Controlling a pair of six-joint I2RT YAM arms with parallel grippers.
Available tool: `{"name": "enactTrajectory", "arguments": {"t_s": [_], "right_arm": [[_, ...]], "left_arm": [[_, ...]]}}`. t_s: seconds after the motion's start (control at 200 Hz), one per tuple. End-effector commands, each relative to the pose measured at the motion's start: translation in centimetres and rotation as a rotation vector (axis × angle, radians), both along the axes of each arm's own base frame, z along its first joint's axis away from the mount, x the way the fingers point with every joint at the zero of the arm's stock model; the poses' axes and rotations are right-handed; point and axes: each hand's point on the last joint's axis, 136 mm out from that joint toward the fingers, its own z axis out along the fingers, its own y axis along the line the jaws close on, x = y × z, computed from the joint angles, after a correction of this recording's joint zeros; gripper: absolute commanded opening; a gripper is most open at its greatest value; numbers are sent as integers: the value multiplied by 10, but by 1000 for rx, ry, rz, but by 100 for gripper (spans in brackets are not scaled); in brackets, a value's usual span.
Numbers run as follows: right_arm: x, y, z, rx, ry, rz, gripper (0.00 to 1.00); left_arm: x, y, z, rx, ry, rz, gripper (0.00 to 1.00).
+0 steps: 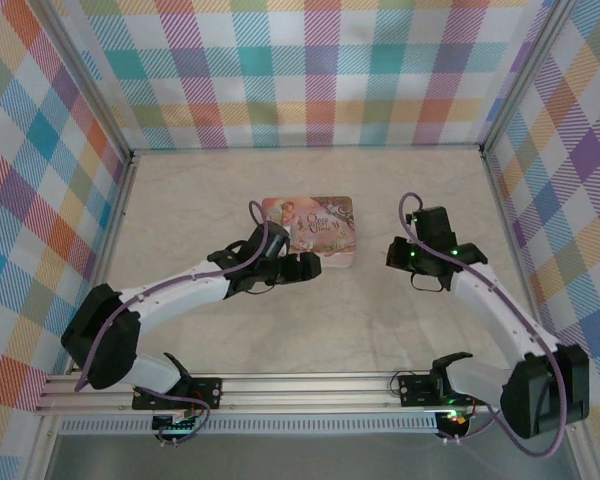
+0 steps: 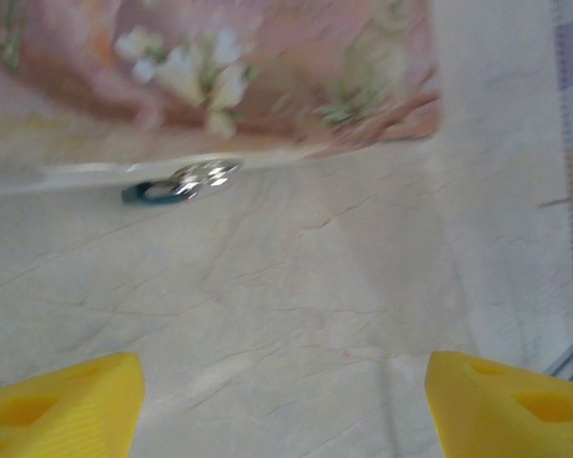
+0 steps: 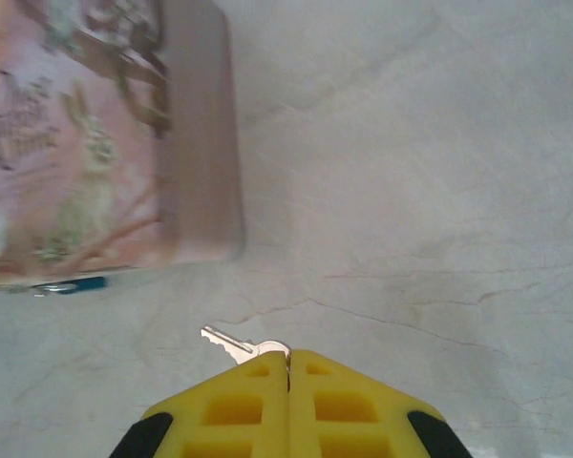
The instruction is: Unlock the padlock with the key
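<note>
The padlock [image 2: 177, 184] is a tiny dark body with a blue patch and a silvery shackle. It lies on the table against the near edge of the pink illustrated tin [image 2: 220, 76]. In the right wrist view the padlock [image 3: 72, 285] shows below the tin [image 3: 86, 143]. My left gripper [image 2: 285, 401] is open, its yellow fingers [image 2: 62, 405] wide apart over bare table just short of the padlock. My right gripper [image 3: 287, 367] is shut on the head of the key [image 3: 234, 343]. The key's toothed blade sticks out to the left, above the table.
The tin [image 1: 310, 222] sits mid-table, with the left gripper [image 1: 305, 267] at its front edge and the right gripper [image 1: 400, 255] to its right. Plaid walls [image 1: 300, 70] enclose the pale marbled table [image 1: 380, 190] on three sides. An aluminium rail [image 1: 280, 385] runs along the near edge.
</note>
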Motion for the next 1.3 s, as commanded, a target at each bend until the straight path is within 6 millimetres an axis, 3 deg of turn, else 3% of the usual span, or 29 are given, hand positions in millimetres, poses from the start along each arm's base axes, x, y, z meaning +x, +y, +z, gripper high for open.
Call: {"name": "enactTrajectory", "arguments": {"t_s": [0.0,0.225,0.39,0.455,0.57,0.67,0.895,1.295], "right_arm": [[-1,12,41,85,-111,43,0],[-7,32,89,200,-275,117,0],[-15,55,109,254,-346,190,0],[-19,62,115,264,-372,212,0],[-23,68,118,285,-390,229,0],[-26,73,119,299,-397,241,0],[-29,76,113,289,-386,250,0],[-31,78,114,293,-395,254,0]], "left_arm": [[7,-24,63,-148,-126,-40,72],[11,-56,114,-331,-164,-121,54],[14,-79,133,-443,-151,-169,51],[13,-87,137,-475,-147,-188,56],[10,-99,137,-489,-133,-222,62],[8,-106,137,-494,-129,-236,60],[6,-108,142,-511,-136,-238,48],[6,-108,141,-515,-129,-238,15]]}}
